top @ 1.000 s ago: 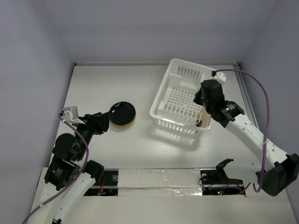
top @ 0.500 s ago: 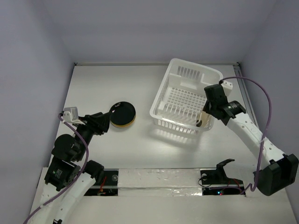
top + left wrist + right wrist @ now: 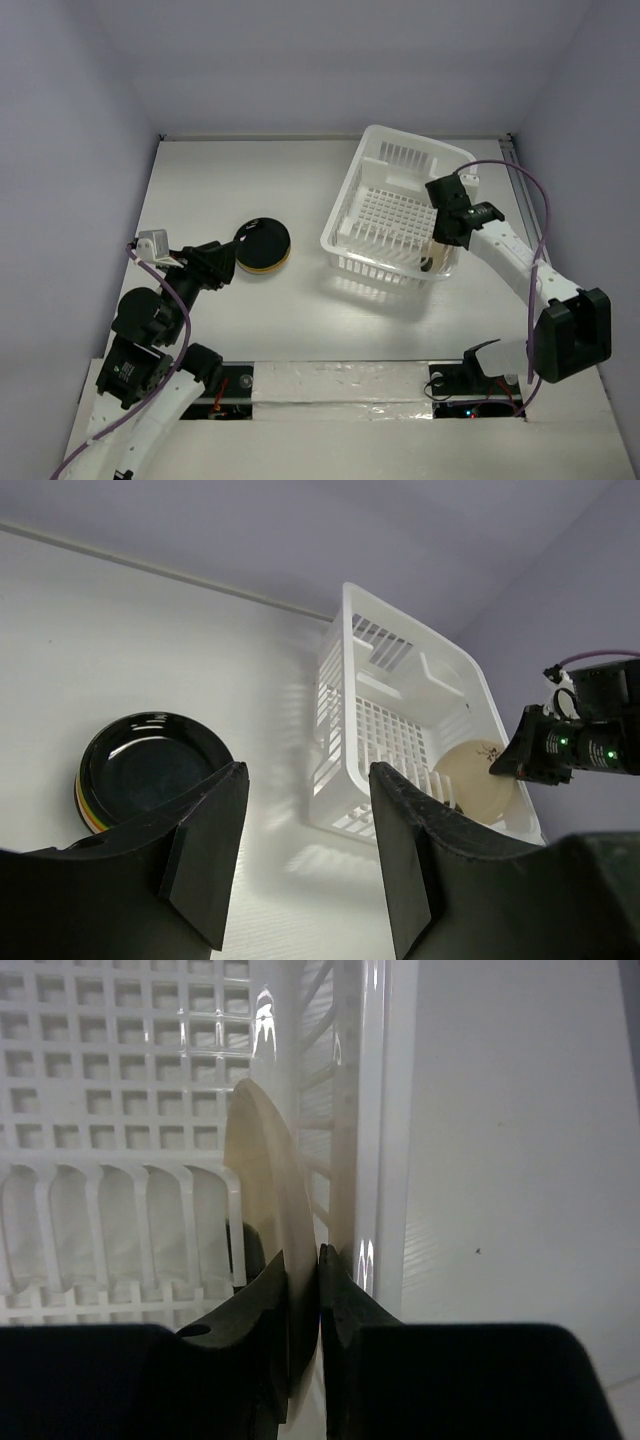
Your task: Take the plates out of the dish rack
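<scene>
The white dish rack [image 3: 343, 205] stands at the back right of the table and also shows in the left wrist view [image 3: 338, 695]. One tan plate [image 3: 262, 1175] stands on edge in its near right corner, seen too in the top view [image 3: 437, 249] and the left wrist view [image 3: 478, 780]. My right gripper [image 3: 303, 1257] is shut on this plate's rim, one finger on each face; in the top view it [image 3: 445, 225] hangs over that corner. A stack of plates [image 3: 262, 246], dark one on top, lies left of the rack [image 3: 150, 770]. My left gripper [image 3: 308, 775] is open and empty, just near-left of the stack [image 3: 218, 264].
The rack's right wall [image 3: 375, 1110] is right beside my right fingers. The rack's grid floor [image 3: 110, 1050] holds no other plate that I can see. Purple walls close the table at the back and both sides. A taped strip [image 3: 340, 385] runs along the near edge.
My right arm has changed its pose and its gripper has shifted and come down over the rack's near right corner, at the tan plate. The left arm and the stack have not moved.
</scene>
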`<state>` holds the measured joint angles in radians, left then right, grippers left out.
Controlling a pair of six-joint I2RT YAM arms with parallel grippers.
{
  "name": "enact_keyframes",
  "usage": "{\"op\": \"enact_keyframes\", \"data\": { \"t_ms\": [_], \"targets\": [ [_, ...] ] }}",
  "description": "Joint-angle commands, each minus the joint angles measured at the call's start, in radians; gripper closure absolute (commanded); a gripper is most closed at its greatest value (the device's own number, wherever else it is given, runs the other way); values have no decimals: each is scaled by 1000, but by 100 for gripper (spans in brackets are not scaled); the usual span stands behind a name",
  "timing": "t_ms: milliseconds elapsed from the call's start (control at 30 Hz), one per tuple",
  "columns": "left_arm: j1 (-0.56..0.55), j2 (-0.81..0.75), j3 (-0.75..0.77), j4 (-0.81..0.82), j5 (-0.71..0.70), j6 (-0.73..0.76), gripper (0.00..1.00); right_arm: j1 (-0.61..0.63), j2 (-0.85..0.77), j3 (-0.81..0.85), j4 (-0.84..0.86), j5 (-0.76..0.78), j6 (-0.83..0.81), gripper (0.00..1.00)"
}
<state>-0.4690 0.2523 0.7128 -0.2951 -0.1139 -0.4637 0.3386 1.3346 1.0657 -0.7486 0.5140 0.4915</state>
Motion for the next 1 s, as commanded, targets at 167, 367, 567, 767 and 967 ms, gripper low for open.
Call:
{"op": "enact_keyframes", "data": {
  "t_ms": [167, 367, 567, 767, 967],
  "targets": [
    [6, 1, -3, 50, 6, 11, 52, -19, 63, 115, 64, 214, -220, 96],
    [6, 13, -3, 51, 6, 10, 52, -19, 12, 96, 170, 282, -333, 100],
    [15, 31, -3, 50, 13, 11, 52, -19, -107, 126, 184, 247, -340, 100],
    [24, 39, -3, 50, 7, 13, 52, -19, -212, 223, 126, 183, -335, 100],
    [53, 35, -4, 53, 8, 11, 54, 40, -307, 258, 207, -162, -260, 100]
  ]
}}
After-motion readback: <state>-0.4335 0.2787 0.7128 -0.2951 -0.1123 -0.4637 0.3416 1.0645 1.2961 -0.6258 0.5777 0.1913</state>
